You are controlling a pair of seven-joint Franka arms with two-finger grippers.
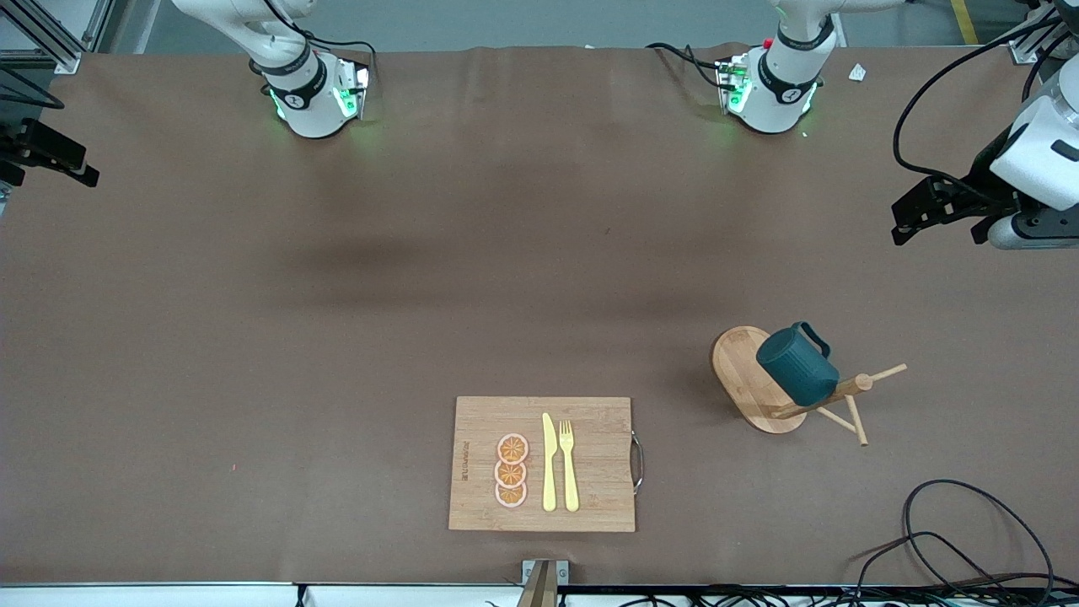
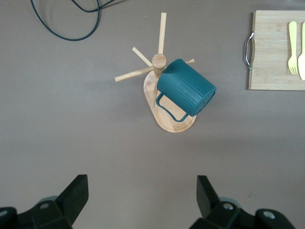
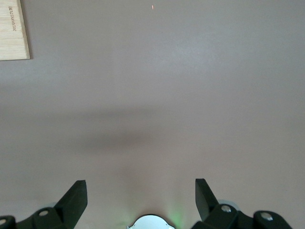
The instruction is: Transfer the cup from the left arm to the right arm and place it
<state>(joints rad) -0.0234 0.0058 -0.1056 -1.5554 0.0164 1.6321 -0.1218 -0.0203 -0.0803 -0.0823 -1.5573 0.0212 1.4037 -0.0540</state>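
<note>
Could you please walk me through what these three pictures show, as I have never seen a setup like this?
These are two robot arms bolted to a brown table. The wide picture looks down from across the table; the other two come from cameras on each arm's wrist, looking down past the grasping tool.

The left tool is open and holds nothing; its dark fingers frame the bottom of its picture, and it hangs above the table near the cup. The right tool is also open and empty, waiting over bare table.

The cup is a dark teal mug hanging tilted on a wooden peg stand toward the left arm's end. Nearer the front camera lies a cutting board carrying a yellow knife, a yellow fork and three orange slices. Black cables lie at the table's corner.
</note>
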